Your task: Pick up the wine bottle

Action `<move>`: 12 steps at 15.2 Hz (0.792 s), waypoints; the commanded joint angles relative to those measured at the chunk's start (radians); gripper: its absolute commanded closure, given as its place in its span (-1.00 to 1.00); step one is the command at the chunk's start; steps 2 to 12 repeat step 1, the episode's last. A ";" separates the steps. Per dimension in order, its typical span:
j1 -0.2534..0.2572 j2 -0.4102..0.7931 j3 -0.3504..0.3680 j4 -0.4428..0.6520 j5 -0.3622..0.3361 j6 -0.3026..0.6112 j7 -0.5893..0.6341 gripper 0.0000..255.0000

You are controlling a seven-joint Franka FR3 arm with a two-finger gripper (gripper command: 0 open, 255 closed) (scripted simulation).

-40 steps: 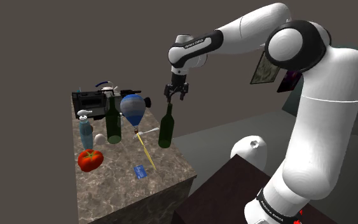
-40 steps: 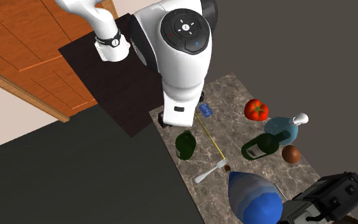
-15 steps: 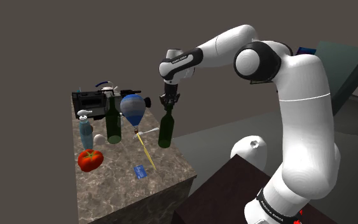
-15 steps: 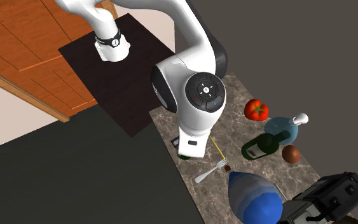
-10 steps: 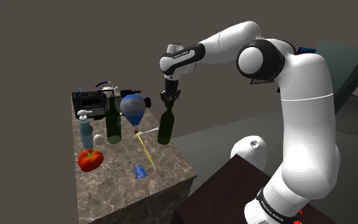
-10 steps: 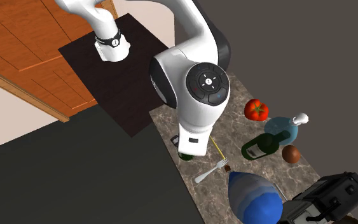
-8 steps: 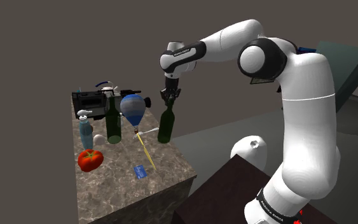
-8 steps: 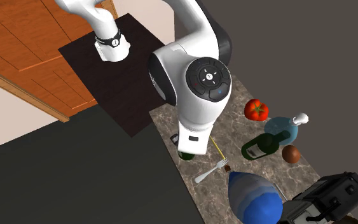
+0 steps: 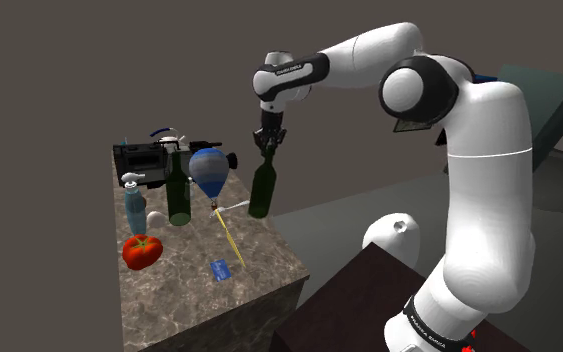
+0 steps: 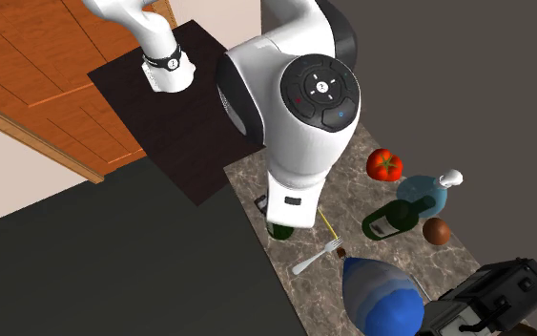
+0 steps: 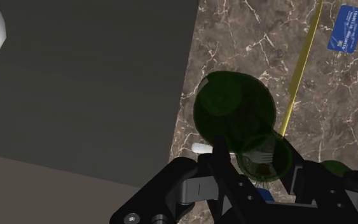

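Note:
My gripper point(image 9: 269, 150) is shut on the neck of a dark green wine bottle point(image 9: 260, 192). The bottle hangs upright a little above the marble countertop point(image 9: 184, 300), near its right edge in the shoulder view. In the wrist view I look down the bottle point(image 11: 233, 109), and my gripper point(image 11: 263, 164) clasps the neck between the black fingers point(image 11: 224, 160). In the second exterior view the arm covers most of the bottle point(image 10: 278, 230); only its green base peeks out below the wrist.
A second green bottle point(image 9: 178, 190), a blue-and-white balloon shape point(image 9: 209, 172), a clear dispenser bottle point(image 9: 134, 208), a tomato point(image 9: 141, 250) and a black device point(image 9: 144, 157) stand further left on the counter. A fork point(image 9: 231, 207), yellow stick point(image 9: 229, 238) and blue card point(image 9: 220, 268) lie nearby.
The arm has risen with the bottle in its grip, so the bottle's base has come up off the countertop. The other objects have not moved.

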 commanded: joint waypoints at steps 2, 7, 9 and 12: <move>0.001 -0.003 0.000 0.004 0.000 -0.007 0.001 1.00; 0.001 -0.003 0.000 0.004 0.000 -0.007 0.001 1.00; 0.001 -0.003 0.000 0.004 0.000 -0.007 0.001 1.00; 0.001 -0.003 0.000 0.004 0.000 -0.007 0.001 1.00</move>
